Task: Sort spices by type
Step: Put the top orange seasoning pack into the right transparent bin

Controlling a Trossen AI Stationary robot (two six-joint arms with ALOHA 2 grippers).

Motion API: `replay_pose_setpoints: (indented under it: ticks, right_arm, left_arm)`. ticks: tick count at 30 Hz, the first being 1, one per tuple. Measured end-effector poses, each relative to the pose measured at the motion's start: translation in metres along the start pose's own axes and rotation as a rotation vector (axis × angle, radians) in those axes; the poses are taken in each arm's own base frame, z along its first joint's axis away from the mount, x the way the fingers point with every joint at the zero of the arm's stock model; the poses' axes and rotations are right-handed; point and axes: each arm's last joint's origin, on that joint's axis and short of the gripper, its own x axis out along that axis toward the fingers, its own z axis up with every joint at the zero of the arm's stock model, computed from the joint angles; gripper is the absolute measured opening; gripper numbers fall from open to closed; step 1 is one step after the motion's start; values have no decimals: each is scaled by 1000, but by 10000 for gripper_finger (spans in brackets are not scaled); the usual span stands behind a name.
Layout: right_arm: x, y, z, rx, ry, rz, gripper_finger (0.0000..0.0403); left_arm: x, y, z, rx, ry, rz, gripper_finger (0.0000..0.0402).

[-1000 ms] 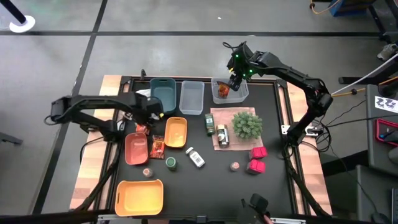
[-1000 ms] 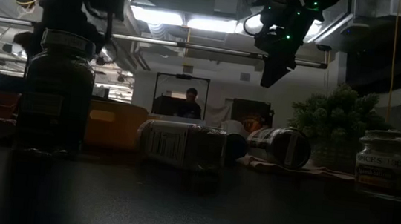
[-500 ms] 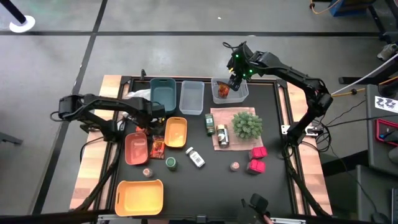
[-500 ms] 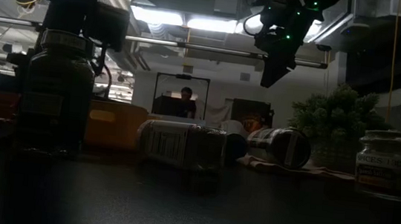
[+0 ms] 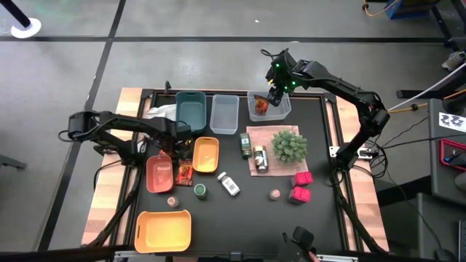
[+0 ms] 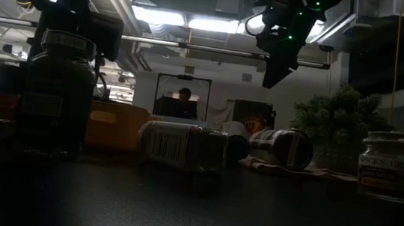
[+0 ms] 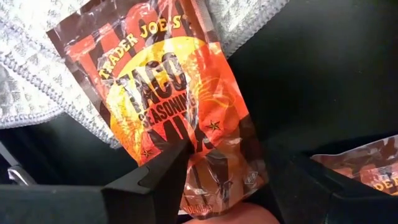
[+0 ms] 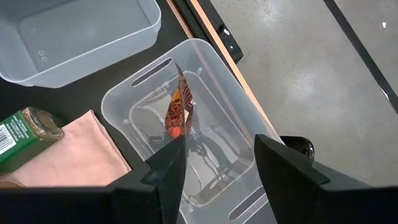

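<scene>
A red-orange taco seasoning packet (image 7: 174, 106) lies flat near the table's left edge, its far end on a white-grey cloth (image 7: 37, 74). My left gripper (image 7: 236, 180) (image 5: 172, 145) points down, open, with a finger on each side of the packet's near end. A second packet (image 5: 185, 172) lies beside it. My right gripper (image 8: 217, 162) (image 5: 273, 94) hangs open above a clear bin (image 8: 249, 118) at the far right. In that bin a packet (image 8: 179, 109) stands on edge. Jars (image 5: 199, 191), a white bottle (image 5: 229, 184) and magenta boxes (image 5: 300, 186) sit mid-table. My left gripper's fingers (image 7: 155, 180) stand astride the near end of the packet (image 7: 211, 180), coming from above. I cannot tell whether they touch it. The packet lies flat on the table and the cloth.
A salmon tray (image 5: 159, 175), an orange tray (image 5: 205, 154), a yellow-orange bin (image 5: 164, 231), a teal bin (image 5: 191, 111) and a second clear bin (image 5: 224, 113) stand around. A spiky plant (image 5: 290, 145) and two jars rest on a pink cloth (image 5: 255, 135).
My left gripper has come down toward the packet by the table's left edge, still open. The right arm has kept still.
</scene>
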Motion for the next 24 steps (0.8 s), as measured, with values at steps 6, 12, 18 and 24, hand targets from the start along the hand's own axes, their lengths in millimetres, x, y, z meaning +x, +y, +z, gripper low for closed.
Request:
replay_pose_setpoints:
  ticks: [6, 12, 18, 24]
  right_arm:
    - [0, 0, 0, 0, 0, 0, 189]
    - [0, 0, 0, 0, 0, 0, 189]
    - [0, 0, 0, 0, 0, 0, 189]
    - [0, 0, 0, 0, 0, 0, 189]
  left_arm:
    - [0, 0, 0, 19, 0, 1, 200]
    - [0, 1, 0, 20, 1, 9, 138]
    - [0, 1, 0, 20, 1, 10, 64]
    - [0, 1, 0, 18, 1, 7, 16]
